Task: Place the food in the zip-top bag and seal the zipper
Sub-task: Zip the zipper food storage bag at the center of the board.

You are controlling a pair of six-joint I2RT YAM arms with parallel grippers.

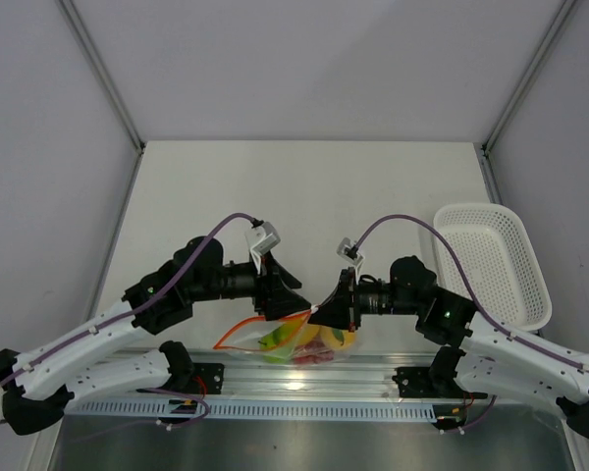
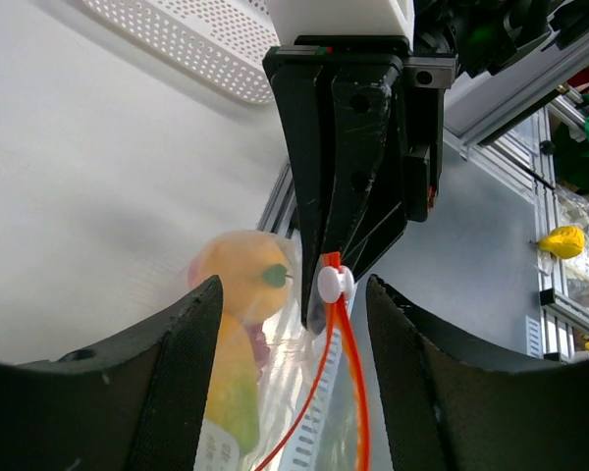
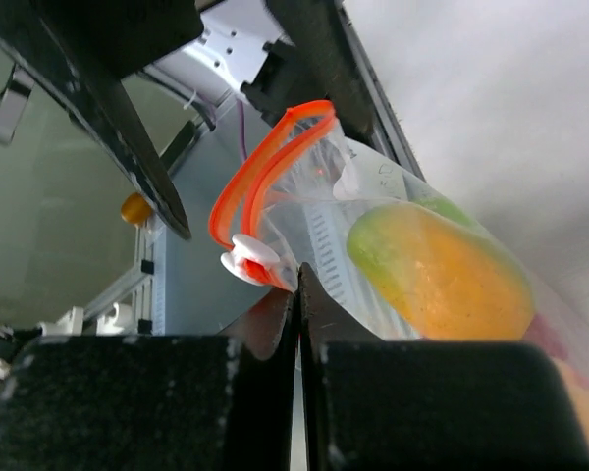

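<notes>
The zip-top bag (image 1: 309, 345) lies at the table's near edge between my two grippers, with the food (image 1: 319, 341) inside: a yellow-orange fruit (image 2: 238, 285) and an orange-green one (image 3: 437, 275) show through the plastic. The zipper (image 1: 243, 330) is an orange strip whose two sides stand apart in a loop (image 3: 265, 162). Its white tab (image 2: 332, 283) sits at the right end. My right gripper (image 3: 298, 280) is shut on the bag's corner just beside the tab (image 3: 253, 260). My left gripper (image 2: 293, 392) is open, with its fingers either side of the strip (image 2: 359, 411), not touching it.
The white mesh basket (image 1: 491, 260) stands at the right of the table and shows at the top of the left wrist view (image 2: 187, 39). An aluminium rail (image 1: 373, 373) runs along the near edge under the bag.
</notes>
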